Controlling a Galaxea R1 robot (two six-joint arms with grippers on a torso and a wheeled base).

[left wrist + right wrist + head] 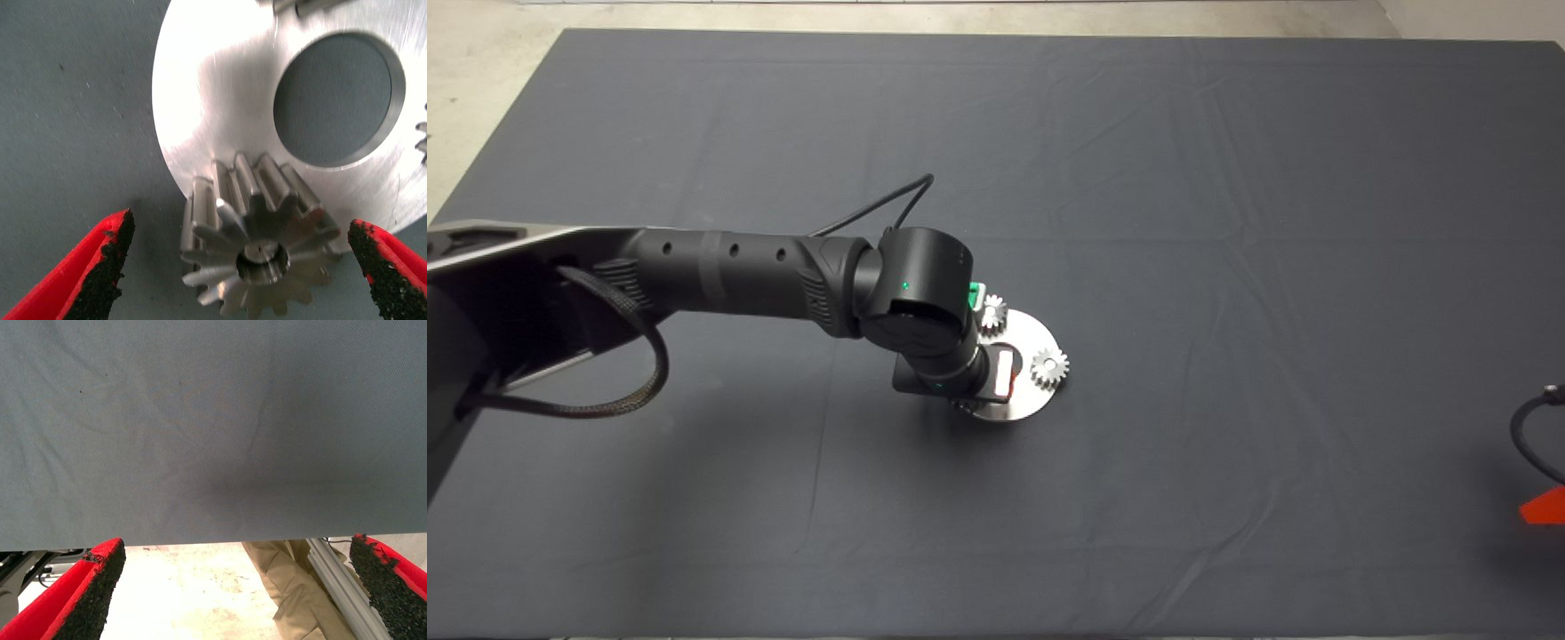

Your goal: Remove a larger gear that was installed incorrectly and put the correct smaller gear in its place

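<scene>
A round silver plate (pixel 1024 402) lies mid-mat, and its big centre hole (pixel 333 100) shows the mat through it. At the plate's edge the larger gear (pixel 257 250), shiny with long pointed teeth, stands upright on a pin. My left gripper (pixel 240 227) hangs over it, open, with one red finger (pixel 100 267) on each side and neither touching. From above, the left wrist hides this gear. Two smaller gears (pixel 1049 365) (pixel 993 313) sit elsewhere on the plate. My right gripper (pixel 1543 508) waits at the mat's lower right edge, open and holding nothing.
The dark mat (pixel 1227 222) lies wrinkled around the plate. The left arm (pixel 738 267) reaches in from the left. Past the mat's edge, the right wrist view shows pale floor, a metal rail (pixel 337 583) and a person's leg (pixel 287 587) in tan cloth.
</scene>
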